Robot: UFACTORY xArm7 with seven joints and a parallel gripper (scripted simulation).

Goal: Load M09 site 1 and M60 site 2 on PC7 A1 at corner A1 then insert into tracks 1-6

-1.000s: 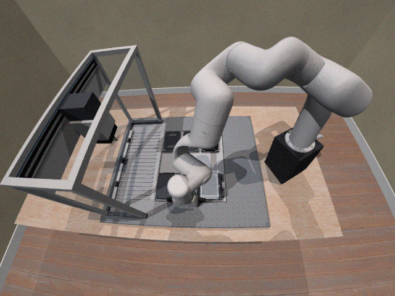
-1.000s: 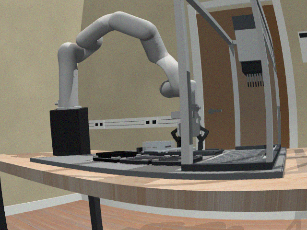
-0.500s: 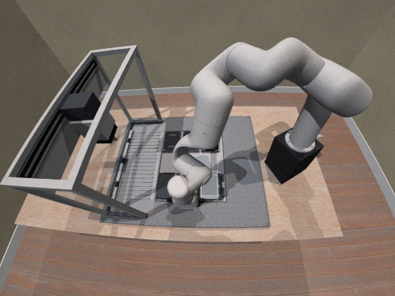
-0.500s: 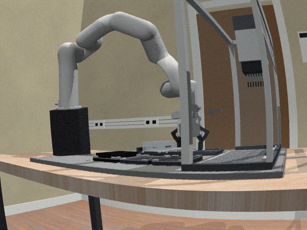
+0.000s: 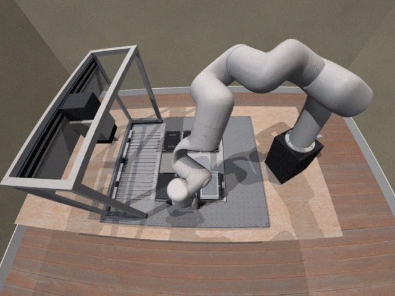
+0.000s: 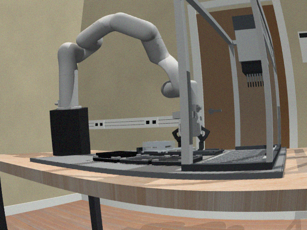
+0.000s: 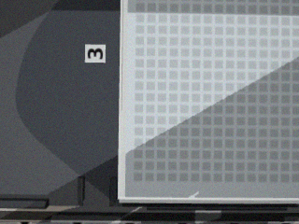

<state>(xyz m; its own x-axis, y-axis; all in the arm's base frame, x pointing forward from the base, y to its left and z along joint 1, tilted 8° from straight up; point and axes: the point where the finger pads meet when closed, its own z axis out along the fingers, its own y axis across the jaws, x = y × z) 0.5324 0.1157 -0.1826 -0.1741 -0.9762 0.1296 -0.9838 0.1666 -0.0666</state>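
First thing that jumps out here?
The big white arm arching from its black pedestal down over the grey deck. Left of it stands a tall open frame over the rails. The wrist view fills with a finely gridded plate beside a "3" label.
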